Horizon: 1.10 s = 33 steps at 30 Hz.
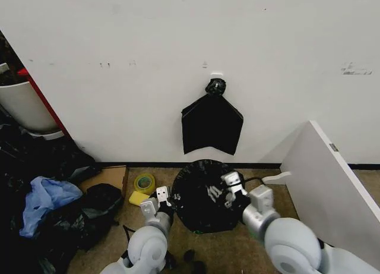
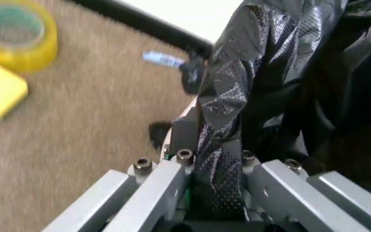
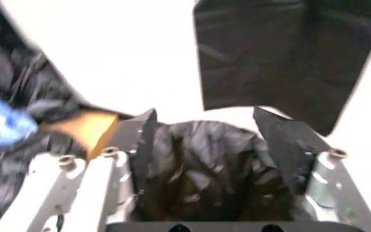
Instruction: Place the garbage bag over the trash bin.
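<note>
The garbage bag [image 1: 199, 197], glossy wrinkled black film, lies spread over the trash bin on the carpet just before the wall. The trash bin is hidden; no white pail shows under the film. My left gripper [image 1: 161, 198] is at the bag's left edge, and in the left wrist view it [image 2: 212, 145] is shut on a pinched strip of the garbage bag [image 2: 263, 63]. My right gripper [image 1: 231, 188] is over the bag's right side. In the right wrist view it [image 3: 211, 140] stands open, its fingers [image 3: 143, 140] wide apart with the bag [image 3: 205, 164] bulging between them.
A flat black sheaf of bags [image 1: 212, 128] hangs on the wall above. A yellow tape roll [image 1: 144, 183], a yellow block [image 1: 138, 197] and cardboard [image 1: 108, 178] lie to the left, beside a heap of black bags with blue cloth [image 1: 44, 197]. A white board [image 1: 329, 173] leans at right.
</note>
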{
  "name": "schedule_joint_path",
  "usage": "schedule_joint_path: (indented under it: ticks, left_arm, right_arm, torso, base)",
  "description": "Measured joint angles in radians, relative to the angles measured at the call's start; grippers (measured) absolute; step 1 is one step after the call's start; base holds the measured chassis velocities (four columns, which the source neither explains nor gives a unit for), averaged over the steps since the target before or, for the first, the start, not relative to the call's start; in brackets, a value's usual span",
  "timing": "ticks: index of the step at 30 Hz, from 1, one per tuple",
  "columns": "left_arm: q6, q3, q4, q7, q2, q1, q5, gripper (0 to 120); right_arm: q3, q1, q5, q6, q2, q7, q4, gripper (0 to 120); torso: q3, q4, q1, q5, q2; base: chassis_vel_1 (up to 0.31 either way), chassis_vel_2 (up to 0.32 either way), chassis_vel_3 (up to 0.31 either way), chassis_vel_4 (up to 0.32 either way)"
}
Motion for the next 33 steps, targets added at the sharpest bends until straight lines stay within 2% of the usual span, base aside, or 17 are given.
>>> schedule_joint_path:
  ticks: [4,6,8,9,11,13,15,17,23,27,29,33]
  left_arm:
    - [0.063,-0.005,0.039,-0.063,-0.038,-0.024,-0.095,1]
    - [0.066,-0.002,0.071,-0.066,-0.052,-0.039,-0.102,1]
    - [0.066,-0.002,0.08,-0.066,-0.055,-0.044,-0.105,1]
    - [0.063,0.0,0.107,-0.061,-0.068,-0.06,-0.118,1]
    - [0.045,0.003,0.136,-0.045,-0.08,-0.075,-0.112,7]
    - [0.03,0.003,0.15,-0.03,-0.086,-0.084,-0.105,15]
    - [0.027,0.003,0.152,-0.027,-0.086,-0.086,-0.104,18]
    - [0.019,-0.001,0.153,-0.02,-0.085,-0.085,-0.098,27]
    - [0.015,-0.008,0.124,0.005,-0.07,-0.065,-0.072,47]
    - [0.006,-0.029,0.063,0.045,-0.046,-0.013,-0.009,67]
    - [0.003,-0.031,0.055,0.05,-0.042,-0.007,0.0,68]
    - [-0.038,-0.066,-0.027,0.101,-0.011,0.038,0.054,88]
  right_arm:
    - [0.224,-0.247,-0.106,0.067,0.104,-0.032,0.061,76]
    - [0.264,-0.318,-0.149,0.086,0.142,-0.05,0.072,83]
    - [0.271,-0.333,-0.16,0.09,0.152,-0.053,0.073,86]
    - [0.29,-0.377,-0.197,0.105,0.184,-0.066,0.077,94]
    - [0.301,-0.401,-0.212,0.111,0.205,-0.07,0.082,98]
    - [0.309,-0.411,-0.217,0.112,0.216,-0.07,0.087,100]
    - [0.311,-0.413,-0.217,0.112,0.218,-0.07,0.088,100]
    - [0.318,-0.42,-0.217,0.112,0.225,-0.07,0.09,100]
    - [0.318,-0.427,-0.219,0.112,0.237,-0.069,0.09,100]
    - [0.311,-0.429,-0.226,0.112,0.253,-0.074,0.093,100]
    - [0.31,-0.43,-0.23,0.113,0.256,-0.075,0.093,100]
    - [0.319,-0.463,-0.342,0.196,0.309,-0.122,0.061,100]
  torso:
    - [0.0,-0.0002,0.0,0.0001,0.0]
    - [0.0,-0.0003,0.0,0.0001,0.0]
    - [0.0,-0.0002,0.0,0.0,0.0]
    - [0.0,-0.0003,0.0,0.0,0.0]
    - [0.0,-0.0003,0.0,-0.0001,0.0]
    - [0.0,-0.0003,0.0,0.0,0.0]
    - [0.0,-0.0002,0.0,0.0,0.0]
    - [0.0,0.0,0.0,0.0,0.0]
    - [0.0,0.0,0.0,0.0,0.0]
    - [0.0,0.0,0.0,-0.0001,0.0]
    - [0.0,0.0001,0.0,-0.0001,0.0]
    - [0.0,-0.0001,0.0,-0.0002,0.0]
  base:
    - [0.0,0.0,0.0,0.0]
    - [0.0,0.0,0.0,0.0]
    - [0.0,0.0,0.0,0.0]
    - [0.0,0.0,0.0,0.0]
    - [0.0,0.0,0.0,0.0]
    - [0.0,0.0,0.0,0.0]
    - [0.0,0.0,0.0,0.0]
    - [0.0,0.0,0.0,0.0]
    - [0.0,0.0,0.0,0.0]
    - [0.0,0.0,0.0,0.0]
    - [0.0,0.0,0.0,0.0]
    - [0.0,0.0,0.0,0.0]
